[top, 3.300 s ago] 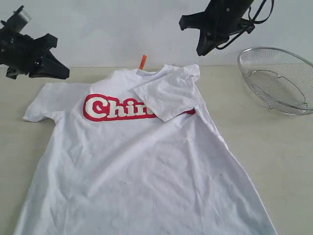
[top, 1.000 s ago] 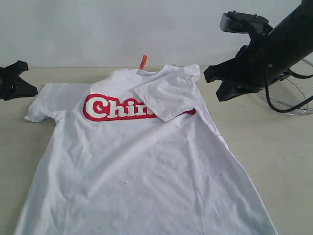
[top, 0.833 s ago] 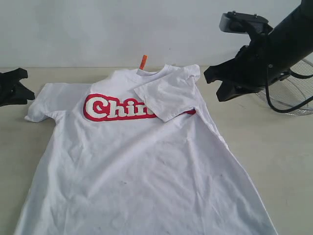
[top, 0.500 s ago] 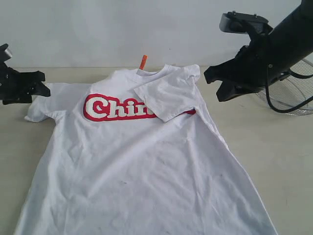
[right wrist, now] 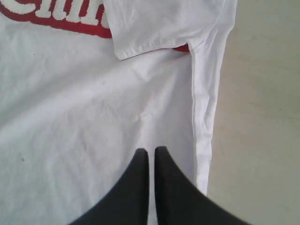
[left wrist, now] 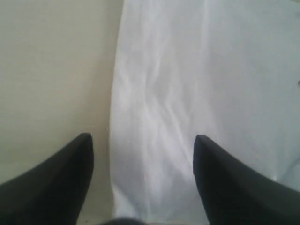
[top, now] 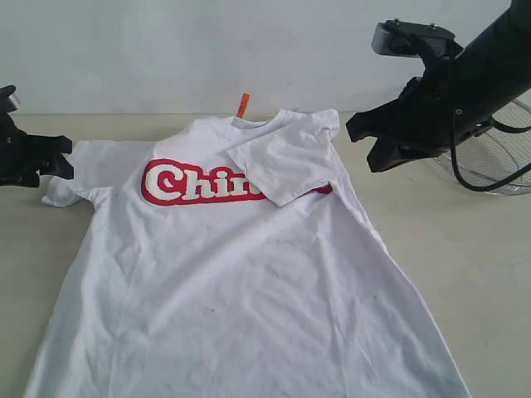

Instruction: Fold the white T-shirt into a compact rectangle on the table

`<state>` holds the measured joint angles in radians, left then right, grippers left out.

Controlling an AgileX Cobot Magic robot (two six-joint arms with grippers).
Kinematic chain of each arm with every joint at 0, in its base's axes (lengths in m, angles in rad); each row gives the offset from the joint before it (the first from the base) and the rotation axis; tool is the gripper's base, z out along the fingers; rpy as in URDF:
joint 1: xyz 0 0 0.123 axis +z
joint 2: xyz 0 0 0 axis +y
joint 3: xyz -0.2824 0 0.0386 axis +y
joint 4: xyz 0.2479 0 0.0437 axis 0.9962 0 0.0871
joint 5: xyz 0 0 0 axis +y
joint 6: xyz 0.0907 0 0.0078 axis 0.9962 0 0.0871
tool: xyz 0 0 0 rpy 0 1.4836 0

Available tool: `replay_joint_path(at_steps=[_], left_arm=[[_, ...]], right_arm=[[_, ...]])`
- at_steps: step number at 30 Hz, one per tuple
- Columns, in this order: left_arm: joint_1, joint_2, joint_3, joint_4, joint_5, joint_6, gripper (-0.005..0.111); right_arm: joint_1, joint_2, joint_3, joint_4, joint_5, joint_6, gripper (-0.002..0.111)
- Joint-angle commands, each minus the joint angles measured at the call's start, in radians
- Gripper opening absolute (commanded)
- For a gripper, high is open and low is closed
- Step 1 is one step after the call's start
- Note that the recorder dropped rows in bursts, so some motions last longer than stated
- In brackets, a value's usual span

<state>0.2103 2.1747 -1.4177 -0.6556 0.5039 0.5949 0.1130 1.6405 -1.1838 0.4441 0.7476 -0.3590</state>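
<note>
One creased white T-shirt (top: 241, 282) on matte beige table (top: 465, 274); left jaws apart, right jaws together.

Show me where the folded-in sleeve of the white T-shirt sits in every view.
Exterior view: folded-in sleeve lies across the end of the red lettering.
Right wrist view: sleeve ahead of the shut right gripper, over the lettering.
Left wrist view: not in it.
Shared landmark: the red lettering, in exterior and right wrist views.
</note>
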Motion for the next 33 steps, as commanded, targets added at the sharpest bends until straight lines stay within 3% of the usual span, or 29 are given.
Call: replay_joint_path(at_steps=[1, 7, 9, 12, 14, 20, 26, 33], left_arm=[[-0.039, 0.045, -0.002, 0.009, 0.004, -0.016, 0.059], [-0.060, 0.056, -0.002, -0.017, 0.001, -0.016, 0.059], [-0.060, 0.056, -0.002, -0.017, 0.007, -0.019, 0.049], [-0.060, 0.065, -0.002, -0.017, 0.007, -0.012, 0.015], [-0.060, 0.082, -0.002, -0.017, 0.007, -0.009, 0.006], [-0.060, 0.043, -0.002, -0.064, 0.012, 0.012, 0.005], [-0.060, -0.035, -0.002, -0.221, 0.055, 0.139, 0.005], [-0.069, -0.094, -0.002, -0.234, 0.080, 0.139, 0.005]], right_arm=[[-0.003, -0.012, 0.003, -0.004, 0.004, -0.010, 0.000], [-0.003, -0.012, 0.003, -0.004, 0.004, -0.010, 0.000], [-0.003, -0.012, 0.003, -0.004, 0.002, -0.010, 0.000], [-0.003, -0.012, 0.003, -0.001, 0.000, -0.010, 0.000], [-0.003, -0.012, 0.003, -0.001, 0.000, -0.010, 0.000], [-0.003, -0.012, 0.003, -0.002, -0.002, -0.010, 0.000], [-0.003, -0.012, 0.003, -0.002, -0.002, -0.010, 0.000], [-0.003, -0.012, 0.003, 0.011, -0.002, -0.018, 0.000]])
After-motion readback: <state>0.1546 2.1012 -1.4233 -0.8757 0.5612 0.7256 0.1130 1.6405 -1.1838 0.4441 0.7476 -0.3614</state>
